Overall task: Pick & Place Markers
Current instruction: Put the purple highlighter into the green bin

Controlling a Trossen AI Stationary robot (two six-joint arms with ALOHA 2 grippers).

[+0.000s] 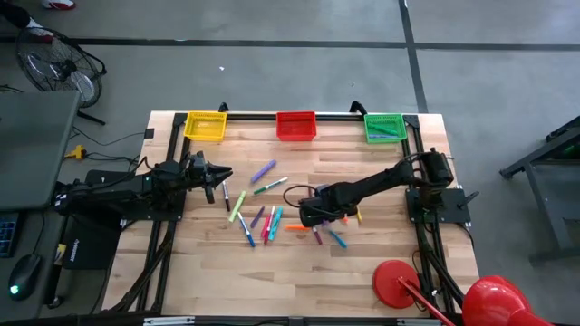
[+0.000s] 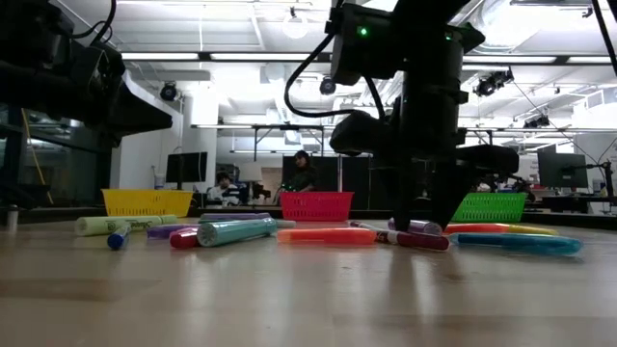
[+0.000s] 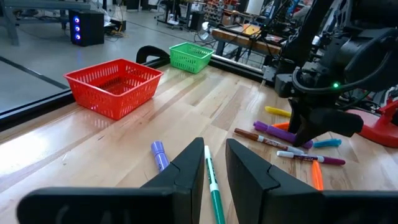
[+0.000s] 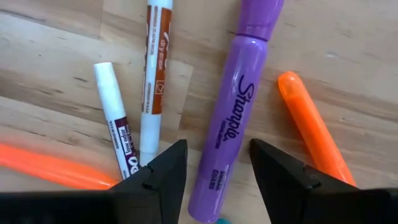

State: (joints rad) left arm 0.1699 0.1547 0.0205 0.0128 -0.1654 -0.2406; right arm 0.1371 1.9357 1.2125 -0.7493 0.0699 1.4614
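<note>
Several markers lie loose on the middle of the wooden table. My right gripper points down over them, open. Its fingers stand on either side of a purple marker, near one end of it and close to the table; I see no touch. That purple marker lies flat beside a white-and-brown marker, a short white one and an orange one. My left gripper waits at the left, level, with a narrow gap and nothing between its fingers.
Three mesh baskets stand along the far edge: yellow, red and green. A red round-based object stands at the near right corner. People sit in the room beyond the table.
</note>
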